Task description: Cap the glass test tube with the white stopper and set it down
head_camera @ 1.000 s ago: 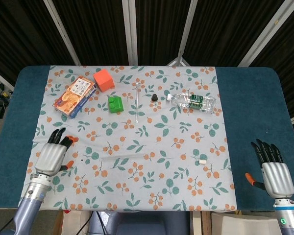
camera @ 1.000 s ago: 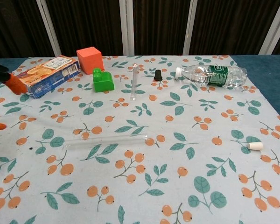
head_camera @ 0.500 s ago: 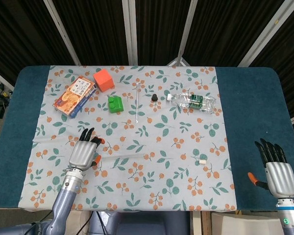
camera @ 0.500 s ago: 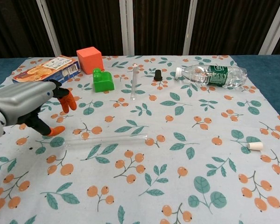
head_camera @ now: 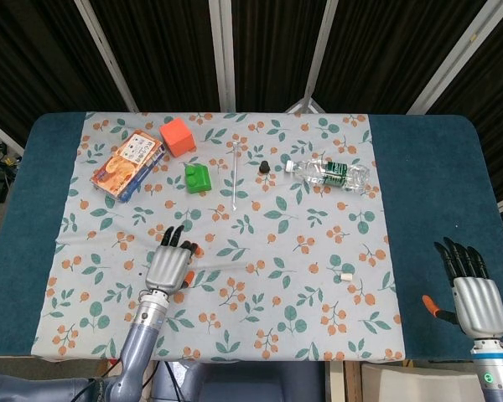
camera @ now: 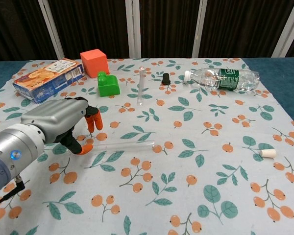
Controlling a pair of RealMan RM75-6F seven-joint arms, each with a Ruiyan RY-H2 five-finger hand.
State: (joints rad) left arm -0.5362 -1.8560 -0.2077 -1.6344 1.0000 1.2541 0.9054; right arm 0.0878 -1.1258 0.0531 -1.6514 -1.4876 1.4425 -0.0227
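Nearest: right hand (head_camera: 473,295) w/ fingers straight and apart, holding nothing, over the blue table edge (head_camera: 440,209); left hand (camera: 59,121) fingers spread and slightly curled, empty, hovering at the left end of the glass test tube (camera: 125,145), which lies flat on the floral cloth (camera: 186,186). White stopper (camera: 268,153) lies well apart to the right. Farther back: 2nd tube (camera: 140,85), black cap (camera: 165,78), green block (camera: 108,84), orange cube (camera: 93,62), snack box (camera: 48,80), water bottle (camera: 223,79) on its side.
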